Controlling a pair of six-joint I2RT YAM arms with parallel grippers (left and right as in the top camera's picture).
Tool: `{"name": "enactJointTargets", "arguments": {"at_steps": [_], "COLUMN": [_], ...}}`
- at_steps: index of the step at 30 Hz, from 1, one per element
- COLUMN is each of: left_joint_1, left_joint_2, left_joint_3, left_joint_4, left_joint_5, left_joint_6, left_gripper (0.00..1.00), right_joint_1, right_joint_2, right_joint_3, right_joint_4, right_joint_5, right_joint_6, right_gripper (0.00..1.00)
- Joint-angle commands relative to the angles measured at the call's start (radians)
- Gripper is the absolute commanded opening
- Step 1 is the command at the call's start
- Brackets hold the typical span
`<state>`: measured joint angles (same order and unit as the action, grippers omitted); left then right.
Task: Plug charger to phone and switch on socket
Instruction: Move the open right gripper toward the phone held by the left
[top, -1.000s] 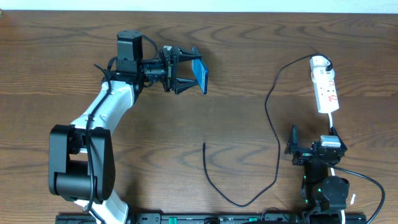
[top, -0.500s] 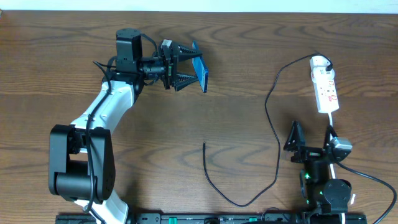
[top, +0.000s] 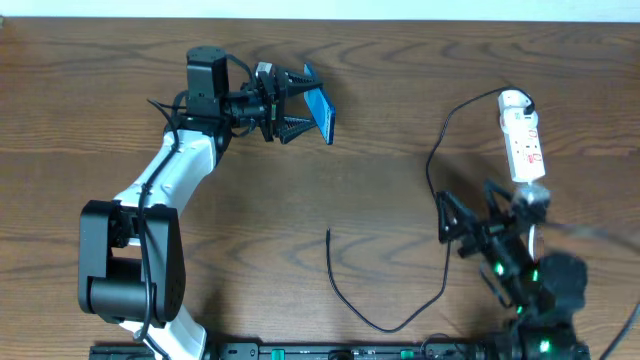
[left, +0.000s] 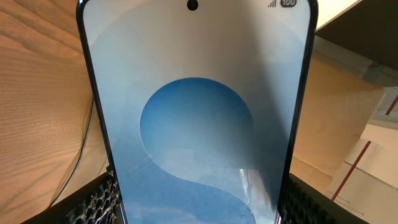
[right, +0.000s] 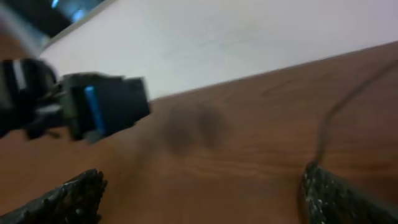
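Observation:
My left gripper (top: 296, 103) is shut on the phone (top: 320, 110) and holds it tilted above the table at the back left. In the left wrist view the phone (left: 196, 118) fills the frame, its light-blue screen with a round blue shape clamped between both pads (left: 93, 200). The charger (top: 446, 262) runs from the socket (top: 523, 137) at the right down in a loop; its free tip (top: 328, 233) lies mid-table. My right gripper (top: 467, 213) hovers open beside the cable with nothing in it. Its blurred wrist view shows the open gripper (right: 205, 199) over bare wood and the cable (right: 333, 118).
The socket's white cord (top: 533, 190) runs under my right arm toward the front edge. A black rail (top: 330, 352) borders the table front. The right wrist view shows the left gripper with the phone (right: 91, 111) far off against a pale wall.
My right arm has swung and reached left and up toward the cable, its gripper still open. The left gripper has shifted slightly back with the phone.

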<state>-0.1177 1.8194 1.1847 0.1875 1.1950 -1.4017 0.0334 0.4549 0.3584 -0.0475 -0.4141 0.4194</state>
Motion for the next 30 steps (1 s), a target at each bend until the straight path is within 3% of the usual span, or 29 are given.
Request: {"name": "enactJointTargets", "arguments": {"at_steps": [1, 4, 7, 15, 23, 30], "left_joint_1": [0.008, 0.008, 0.008, 0.008, -0.002, -0.059], "left_joint_2": [-0.020, -0.020, -0.021, -0.020, -0.020, -0.021], "left_joint_3": [0.027, 0.027, 0.027, 0.027, 0.027, 0.027], "left_joint_4": [0.010, 0.010, 0.010, 0.009, 0.008, -0.010], "left_joint_5": [-0.004, -0.015, -0.035, -0.138, -0.244, -0.352], "left_joint_6": [0.022, 0.022, 0.022, 0.048, 0.072, 0.054], "left_gripper": [0.07, 0.07, 0.07, 0.07, 0.07, 0.07], "right_joint_1": [-0.003, 0.000, 0.025, 0.095, 0.138, 0.176], "right_joint_2": [0.236, 0.475, 0.640, 0.911, 0.973, 0.982], "right_joint_3": [0.169, 0.348, 0.486, 0.700, 0.710, 0.710], "right_joint_4": [-0.031, -0.106, -0.201, -0.332, -0.357, -0.292], "right_joint_5": [-0.229, -0.364, -0.375, -0.344, -0.344, -0.283], "right_joint_6": [-0.066, -0.124, -0.210, -0.383, -0.521, -0.529], "right_gripper": [0.99, 0.99, 0.99, 0.99, 0.99, 0.99]}}
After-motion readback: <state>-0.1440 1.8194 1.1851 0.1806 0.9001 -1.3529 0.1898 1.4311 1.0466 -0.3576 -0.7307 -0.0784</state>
